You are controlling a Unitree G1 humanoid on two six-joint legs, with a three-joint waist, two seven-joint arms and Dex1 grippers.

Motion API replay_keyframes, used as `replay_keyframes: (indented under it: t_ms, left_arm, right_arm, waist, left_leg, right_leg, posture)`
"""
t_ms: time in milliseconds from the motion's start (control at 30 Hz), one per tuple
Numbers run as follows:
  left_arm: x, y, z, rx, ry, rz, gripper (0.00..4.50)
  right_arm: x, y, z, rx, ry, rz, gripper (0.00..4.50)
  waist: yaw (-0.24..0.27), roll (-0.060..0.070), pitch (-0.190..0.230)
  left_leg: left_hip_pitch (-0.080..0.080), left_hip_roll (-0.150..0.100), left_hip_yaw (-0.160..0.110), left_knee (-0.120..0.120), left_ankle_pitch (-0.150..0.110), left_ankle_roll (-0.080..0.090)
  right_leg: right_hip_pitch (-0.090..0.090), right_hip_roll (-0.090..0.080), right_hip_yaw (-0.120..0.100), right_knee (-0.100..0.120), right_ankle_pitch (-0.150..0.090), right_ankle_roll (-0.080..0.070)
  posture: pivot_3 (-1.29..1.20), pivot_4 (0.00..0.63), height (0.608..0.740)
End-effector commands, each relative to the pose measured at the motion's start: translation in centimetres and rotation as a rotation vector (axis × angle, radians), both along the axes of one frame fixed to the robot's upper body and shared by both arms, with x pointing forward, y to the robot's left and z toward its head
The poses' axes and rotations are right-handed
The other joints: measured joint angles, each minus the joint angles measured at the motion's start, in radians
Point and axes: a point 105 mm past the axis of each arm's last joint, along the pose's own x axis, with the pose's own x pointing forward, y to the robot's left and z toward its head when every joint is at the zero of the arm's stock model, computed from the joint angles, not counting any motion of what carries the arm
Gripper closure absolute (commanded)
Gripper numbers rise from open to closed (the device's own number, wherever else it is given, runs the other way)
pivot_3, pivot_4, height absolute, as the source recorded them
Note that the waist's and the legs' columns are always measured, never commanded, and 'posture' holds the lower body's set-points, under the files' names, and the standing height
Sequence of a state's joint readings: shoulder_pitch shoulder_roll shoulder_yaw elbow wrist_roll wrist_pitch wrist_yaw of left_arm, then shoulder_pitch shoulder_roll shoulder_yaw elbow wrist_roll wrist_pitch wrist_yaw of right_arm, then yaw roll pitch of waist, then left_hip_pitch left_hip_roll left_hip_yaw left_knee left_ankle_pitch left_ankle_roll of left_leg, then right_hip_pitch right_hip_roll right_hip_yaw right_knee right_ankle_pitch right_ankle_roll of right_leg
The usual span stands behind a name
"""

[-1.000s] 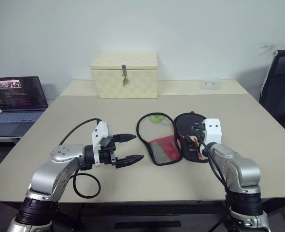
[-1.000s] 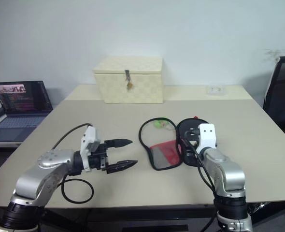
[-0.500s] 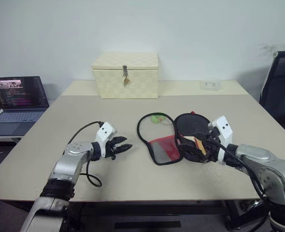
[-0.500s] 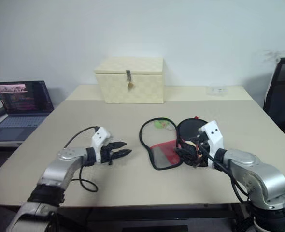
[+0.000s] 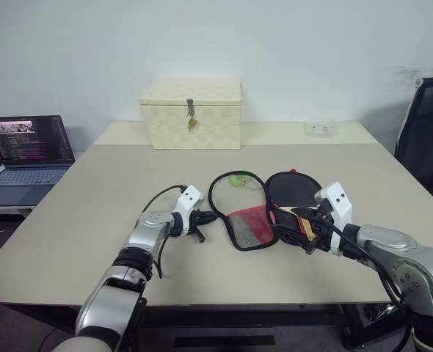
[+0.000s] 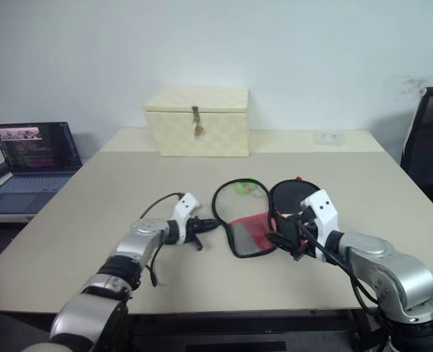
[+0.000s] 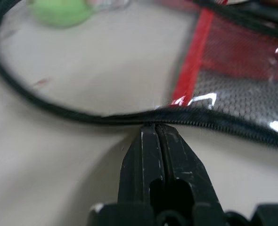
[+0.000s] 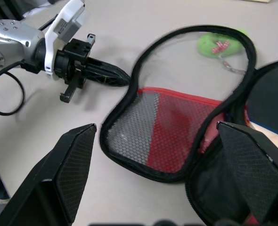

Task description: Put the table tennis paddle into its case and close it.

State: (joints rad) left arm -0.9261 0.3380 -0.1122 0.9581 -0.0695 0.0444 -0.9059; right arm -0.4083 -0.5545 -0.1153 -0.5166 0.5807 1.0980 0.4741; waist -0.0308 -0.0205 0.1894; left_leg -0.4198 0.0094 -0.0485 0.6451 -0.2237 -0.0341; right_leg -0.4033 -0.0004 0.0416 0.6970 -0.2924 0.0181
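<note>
The case [image 5: 247,224] lies open on the table, its red mesh flap to the left and the green fuzzy zipper pull [image 5: 237,180] at its far end. In the case's right half rests the table tennis paddle [image 5: 293,188], black face up, with its wooden handle [image 8: 267,130] towards me. My left gripper [image 5: 208,217] is shut, and its fingertips [image 7: 153,129] touch the zipper rim on the flap's left edge; I cannot tell if they pinch it. My right gripper [image 8: 155,125] stands open and empty just above the case's near end, close to the handle.
A cream woven box [image 5: 191,114] with a latch stands at the back of the table [image 5: 92,205]. A laptop [image 5: 26,147] sits on a side desk to the left, a black chair [image 5: 426,125] to the right. A small white socket block [image 5: 319,128] lies at the far right.
My left gripper has shut and reached forward and right, down to the case's left rim. My right arm has drawn back a little, its gripper still open.
</note>
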Motion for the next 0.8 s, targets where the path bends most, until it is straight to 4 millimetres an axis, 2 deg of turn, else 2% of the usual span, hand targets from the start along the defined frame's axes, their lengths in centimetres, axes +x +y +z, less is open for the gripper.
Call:
replay_keyframes:
  t_ms: [33,100,267,467,600,733,800]
  left_arm:
    - [0.6,-2.7,3.9,-0.03,-0.129,-0.077,4.43]
    - [0.6,-3.8,4.9,-0.042,-0.158,-0.112,4.43]
    - [0.3,-8.3,9.9,-0.133,-0.251,-0.225,4.43]
    - [-0.1,-12.6,12.6,-0.172,-0.307,-0.286,4.43]
    - [0.3,-13.1,13.6,-0.208,-0.324,-0.248,4.43]
    - [0.2,-12.8,13.0,-0.201,-0.319,-0.256,4.43]
    - [0.4,-11.8,12.7,-0.208,-0.314,-0.241,4.43]
  right_arm:
    - [0.5,-1.4,0.4,-0.032,-0.031,-0.076,0.0]
    - [0.6,-1.8,0.5,-0.032,-0.032,-0.098,0.0]
    - [0.8,-4.5,1.5,0.009,-0.029,-0.186,0.0]
    - [1.5,-7.7,2.7,0.042,-0.036,-0.289,0.0]
    - [1.8,-8.6,2.9,0.048,-0.039,-0.335,0.0]
    - [2.1,-9.1,2.5,0.057,-0.025,-0.37,0.0]
    - [2.4,-9.4,2.4,0.07,-0.016,-0.387,0.0]
  waist:
    - [0.0,0.0,0.0]
    - [0.0,0.0,0.0]
    - [0.001,-0.001,0.0]
    - [0.0,-0.001,0.0]
    - [-0.008,-0.001,0.0]
    - [-0.01,-0.001,0.0]
    - [-0.01,-0.001,0.0]
  left_leg:
    - [0.0,0.0,0.0,0.0,0.0,0.0]
    - [0.0,0.0,0.0,0.0,0.0,0.0]
    - [-0.001,-0.001,0.0,0.0,0.0,0.0]
    - [-0.001,-0.003,0.0,0.0,0.0,0.0]
    - [0.0,-0.005,0.001,-0.001,0.0,0.0]
    - [0.001,-0.004,0.002,-0.001,0.0,0.0]
    - [0.0,-0.004,0.002,0.0,0.0,0.0]
  right_leg:
    - [0.0,0.0,0.0,0.0,0.0,0.0]
    - [0.0,0.0,0.0,0.0,0.0,0.0]
    - [0.0,0.0,0.0,0.0,0.0,0.0]
    - [0.0,0.001,0.0,-0.001,0.0,0.0]
    - [0.0,0.001,0.002,0.0,0.0,0.0]
    - [0.0,0.002,0.002,0.0,0.0,0.0]
    - [0.0,0.002,0.002,0.0,0.0,0.0]
  posture:
    - [0.0,0.15,0.74]
    - [0.0,0.15,0.74]
    - [0.0,0.15,0.74]
    - [0.0,0.15,0.74]
    - [0.0,0.15,0.74]
    - [0.0,0.15,0.74]
    - [0.0,0.15,0.74]
